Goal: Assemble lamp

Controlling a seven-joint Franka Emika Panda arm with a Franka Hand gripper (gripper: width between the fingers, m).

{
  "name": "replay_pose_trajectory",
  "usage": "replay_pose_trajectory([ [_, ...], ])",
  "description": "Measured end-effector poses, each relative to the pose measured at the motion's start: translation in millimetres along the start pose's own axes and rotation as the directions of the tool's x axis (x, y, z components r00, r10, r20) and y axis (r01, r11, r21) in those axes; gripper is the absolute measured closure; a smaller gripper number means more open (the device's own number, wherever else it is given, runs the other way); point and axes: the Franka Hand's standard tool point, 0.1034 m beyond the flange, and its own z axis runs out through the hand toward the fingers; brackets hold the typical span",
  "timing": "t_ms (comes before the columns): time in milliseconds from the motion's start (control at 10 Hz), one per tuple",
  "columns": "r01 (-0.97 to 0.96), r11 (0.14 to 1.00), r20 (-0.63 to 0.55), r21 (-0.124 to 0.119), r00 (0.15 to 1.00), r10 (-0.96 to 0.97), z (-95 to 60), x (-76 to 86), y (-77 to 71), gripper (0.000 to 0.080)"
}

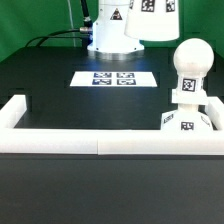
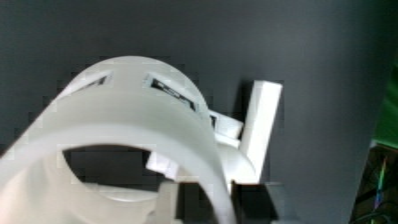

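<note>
The white truncated-cone shade (image 1: 153, 22) hangs high at the back of the exterior view, right of centre, tags on its side. In the wrist view the shade (image 2: 121, 115) fills the lower left of the frame, and my gripper (image 2: 221, 203) is shut on its thin wall, with a dark finger (image 2: 251, 200) on each side. The gripper itself is out of frame in the exterior view. The rounded bulb (image 1: 190, 62) stands upright on the sloping base (image 1: 188, 120) at the exterior view's right, well below and in front of the shade.
The marker board (image 1: 113, 78) lies flat mid-table. Long white border rails (image 1: 100, 142) run along the front edge and turn back at the left corner (image 1: 14, 108). The arm's white pedestal (image 1: 108, 38) stands at the back.
</note>
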Motion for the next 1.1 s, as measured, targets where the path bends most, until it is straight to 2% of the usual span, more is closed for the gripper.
replay_pose_trajectory([
  [200,-0.061,0.998,0.017,-0.012,0.998,0.061,-3.7,9.0,-13.2,0.0750],
  [600,-0.045,0.999,0.018,-0.011,0.999,0.045,-1.3,8.8,-11.7,0.0750],
  [700,-0.045,0.999,0.021,0.002,0.999,0.045,1.8,10.0,-17.2,0.0750],
  [1100,-0.041,0.999,0.004,-0.001,0.999,0.041,-2.8,38.7,-31.5,0.0749],
])
